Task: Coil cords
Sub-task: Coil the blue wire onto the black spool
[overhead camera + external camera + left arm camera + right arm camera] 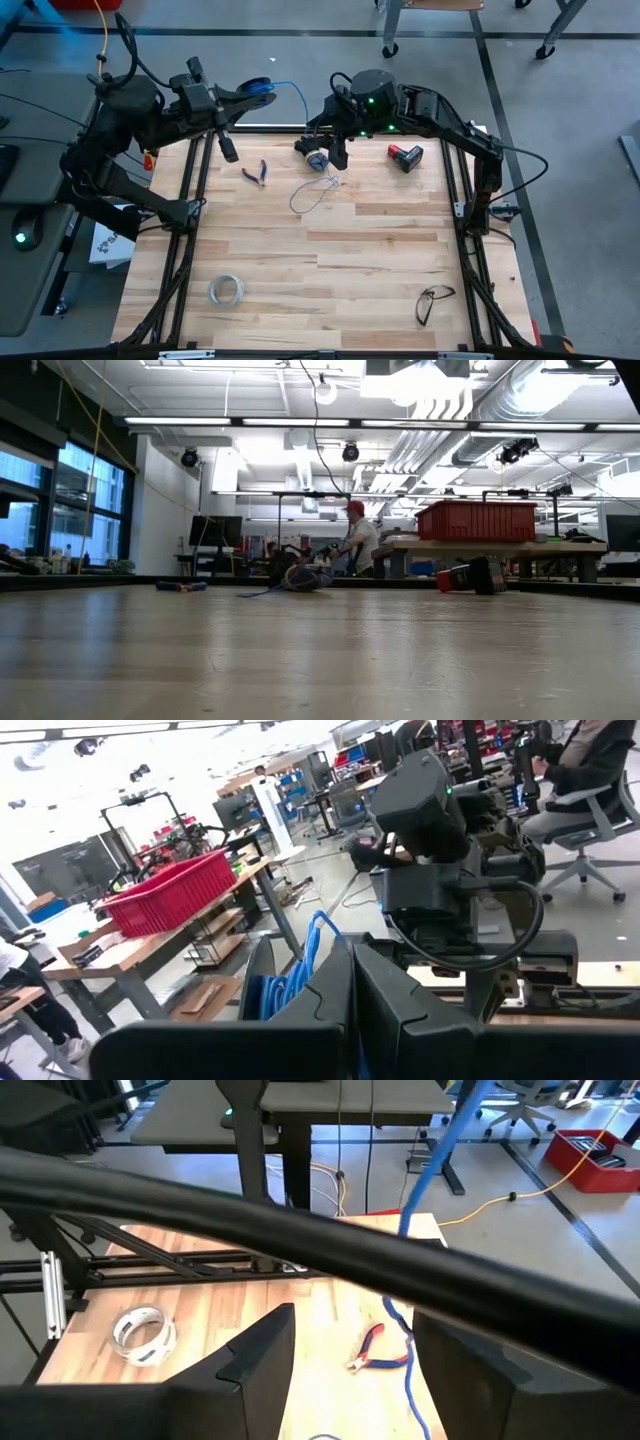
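While both arms reach in from the table's left and right sides, a cord lies loose on the wood below the right arm.

Seen from above, the right gripper (pixel 338 152) hangs with its fingers spread and a blue cable between them, just beside the small dark spool (pixel 314 158); the thin bluish-grey wire (pixel 315 192) trails from the spool in a loose loop toward the table's middle. The left gripper (pixel 229 148) is clenched on the blue cable, off the table's far left corner. Red-handled pliers (pixel 256 173) lie between the two grippers. A red and black battery pack (pixel 406 156) sits to the right. Well apart, near the front edge, lie a whitish tape ring (pixel 227 290) and a pair of glasses (pixel 432 301). A thick black cable (pixel 330 1250) crosses the right wrist view, blocking part of it.
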Controlling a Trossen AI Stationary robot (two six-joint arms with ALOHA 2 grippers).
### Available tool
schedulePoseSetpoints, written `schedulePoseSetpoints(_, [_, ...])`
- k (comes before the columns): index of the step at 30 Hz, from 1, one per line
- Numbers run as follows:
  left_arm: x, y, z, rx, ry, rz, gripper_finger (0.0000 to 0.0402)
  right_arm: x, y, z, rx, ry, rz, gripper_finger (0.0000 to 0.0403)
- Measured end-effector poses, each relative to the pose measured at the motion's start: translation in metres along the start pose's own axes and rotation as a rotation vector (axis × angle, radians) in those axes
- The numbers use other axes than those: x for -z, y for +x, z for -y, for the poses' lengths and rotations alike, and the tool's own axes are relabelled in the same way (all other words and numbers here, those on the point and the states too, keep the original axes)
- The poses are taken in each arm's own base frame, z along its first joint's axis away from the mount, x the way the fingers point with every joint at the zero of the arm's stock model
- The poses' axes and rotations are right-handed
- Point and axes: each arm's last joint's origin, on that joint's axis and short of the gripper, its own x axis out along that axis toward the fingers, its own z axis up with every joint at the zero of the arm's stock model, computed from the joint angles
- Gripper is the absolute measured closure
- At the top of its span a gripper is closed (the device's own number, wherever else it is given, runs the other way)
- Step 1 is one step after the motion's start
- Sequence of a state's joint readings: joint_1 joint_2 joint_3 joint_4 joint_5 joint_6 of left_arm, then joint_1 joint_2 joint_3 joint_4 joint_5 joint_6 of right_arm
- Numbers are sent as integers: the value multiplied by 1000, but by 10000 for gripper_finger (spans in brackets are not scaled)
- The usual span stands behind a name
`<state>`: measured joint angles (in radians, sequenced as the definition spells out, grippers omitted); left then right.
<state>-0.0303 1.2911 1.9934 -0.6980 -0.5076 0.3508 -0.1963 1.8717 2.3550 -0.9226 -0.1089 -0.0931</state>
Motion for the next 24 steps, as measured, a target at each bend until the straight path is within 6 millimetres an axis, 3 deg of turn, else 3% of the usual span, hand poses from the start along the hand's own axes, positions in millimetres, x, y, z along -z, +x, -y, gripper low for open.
schedulePoseSetpoints(9, [-1,0,-1,-5,-29,13,401,-1,0,0,1,-7,8,244])
schedulePoseSetpoints(19, [-1,0,-1,-6,-24,13,401,-4,0,1,29,-153,41,246])
schedulePoseSetpoints(24, [-1,0,0,-6,-32,12,401,-4,0,3,131,-124,25,251])
